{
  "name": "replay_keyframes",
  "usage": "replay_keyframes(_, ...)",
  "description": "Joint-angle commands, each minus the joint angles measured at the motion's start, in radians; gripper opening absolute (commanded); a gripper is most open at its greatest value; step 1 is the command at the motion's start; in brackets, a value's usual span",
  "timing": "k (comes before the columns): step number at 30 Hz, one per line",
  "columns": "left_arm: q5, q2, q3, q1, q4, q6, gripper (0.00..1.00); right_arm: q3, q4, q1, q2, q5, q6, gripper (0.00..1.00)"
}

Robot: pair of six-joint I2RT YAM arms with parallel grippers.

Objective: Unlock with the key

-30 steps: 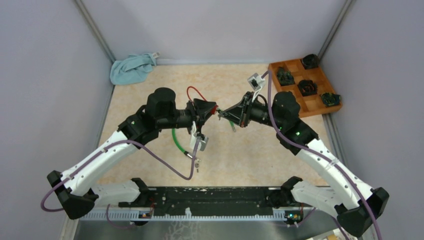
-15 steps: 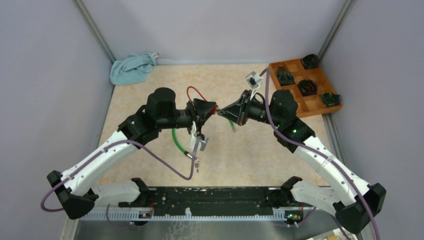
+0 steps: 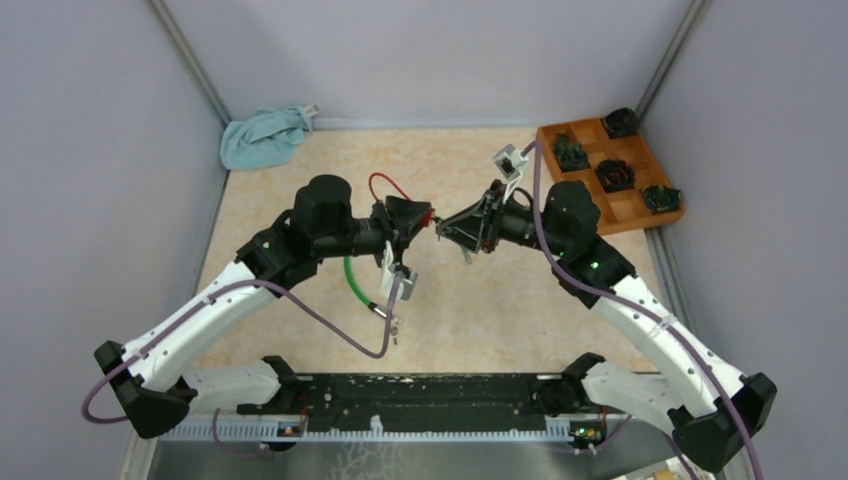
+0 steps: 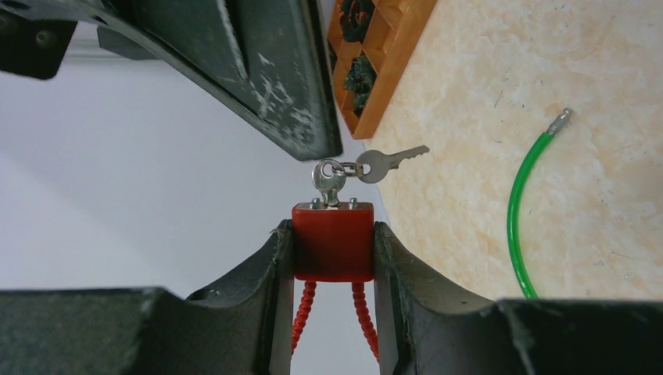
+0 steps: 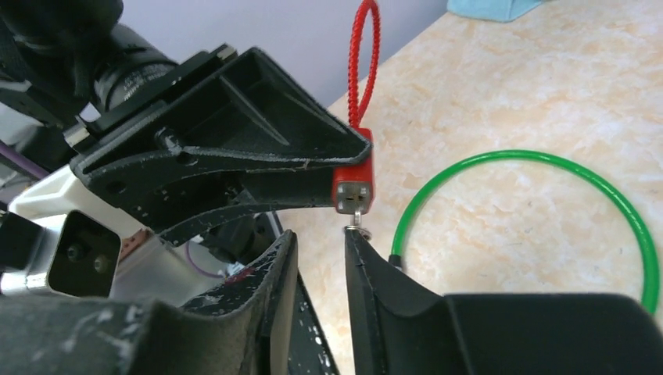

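Left of centre in the top view, the left pincer (image 3: 422, 217) squeezes the red padlock (image 4: 332, 242) by its sides, above the counter (image 3: 480, 300). A key (image 4: 329, 181) sits in its keyhole. Just right, the right pincer (image 5: 320, 238) is narrowly spread, one fingertip touching the key.

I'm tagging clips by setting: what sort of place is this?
Probably a robot test cell: plain grey walls box in a small table, and two bolted arms meet at a red padlock.
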Motion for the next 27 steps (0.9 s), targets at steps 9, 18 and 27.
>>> replay_keyframes(9,0.036,-0.021,0.024,-0.008,0.012,0.002,0.00,0.027,0.092,-0.111,0.003,-0.126,0.131,0.33)
replay_keyframes(18,0.032,-0.019,0.022,-0.008,0.018,0.009,0.00,0.016,0.134,-0.111,0.023,-0.208,0.163,0.17)
replay_keyframes(27,0.034,-0.015,0.031,-0.008,0.021,0.007,0.00,0.017,0.094,-0.111,0.027,-0.183,0.134,0.17)
